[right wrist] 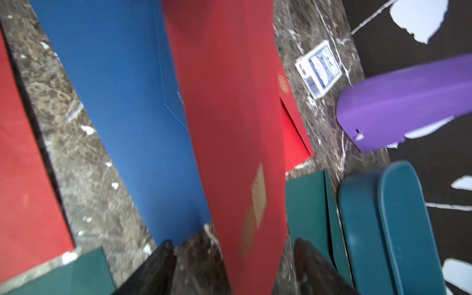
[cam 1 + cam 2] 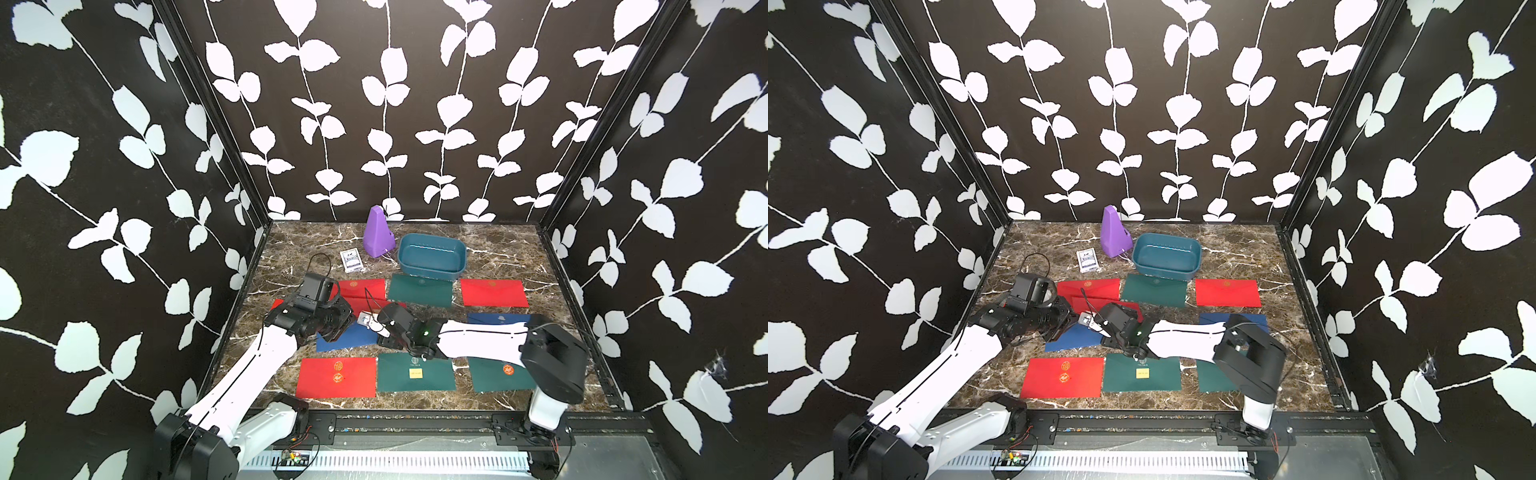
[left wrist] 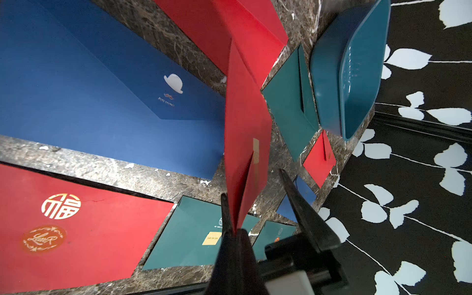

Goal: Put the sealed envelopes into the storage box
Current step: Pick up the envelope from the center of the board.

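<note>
- Sealed envelopes [image 2: 415, 372] in red, dark green and navy lie flat on the marble table [image 2: 503, 249]. All are outside the storage box [image 2: 430, 269], on the side of it that faces the robot.
- Between the two grippers, the held red envelope [image 3: 245, 143] is lifted off the table. It is well in front of the storage box, toward the left arm's side, and a gold sticker sits across its flap.
- On the left gripper [image 3: 233, 229] the fingers are pressed together on one corner of the held red envelope, which stands nearly edge-on in the left wrist view.
- Close opposite, the right gripper [image 1: 233, 241] has its fingers [image 1: 158, 265] wide apart. The envelope's free end passes between them and neither pad visibly presses the paper, though that view is blurred.
- Just in front of the storage box lies a dark green envelope [image 2: 419, 291], its far edge at the box's front wall.
- Beneath both grippers lies a navy envelope [image 2: 345, 337], farther from the storage box than that green one.
- Just beside the storage box, on the left arm's side, a purple pyramid [image 2: 376, 230] stands upright. A card pack [image 2: 350, 261] lies near it, farther from the box.
</note>
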Controlling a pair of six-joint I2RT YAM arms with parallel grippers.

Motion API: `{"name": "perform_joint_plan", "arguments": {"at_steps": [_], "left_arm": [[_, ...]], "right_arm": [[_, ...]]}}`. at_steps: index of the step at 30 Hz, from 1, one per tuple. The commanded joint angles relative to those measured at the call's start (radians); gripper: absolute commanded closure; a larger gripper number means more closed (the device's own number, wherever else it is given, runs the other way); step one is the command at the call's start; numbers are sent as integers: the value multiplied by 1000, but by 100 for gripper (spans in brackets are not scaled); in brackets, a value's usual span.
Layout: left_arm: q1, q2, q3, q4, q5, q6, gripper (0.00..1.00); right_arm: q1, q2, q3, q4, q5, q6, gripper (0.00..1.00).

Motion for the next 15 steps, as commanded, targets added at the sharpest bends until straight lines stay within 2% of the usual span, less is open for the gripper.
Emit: {"name": "perform_joint_plan", "arguments": {"at_steps": [1, 10, 14, 15], "left_arm": [[-5, -8, 0, -18, 9, -4, 100], [-5, -10, -22, 26, 25, -32, 100], [-4, 11, -10, 64, 31, -32, 100], [-5, 16, 5, 61, 24, -20, 95]], "right_arm": [[-37, 25, 43, 93, -58, 16, 34], [-90, -12, 15, 89, -167, 45, 78], [-90, -83, -21, 26, -218, 56, 89], [-89, -101, -26, 0, -221, 56, 89]]}}
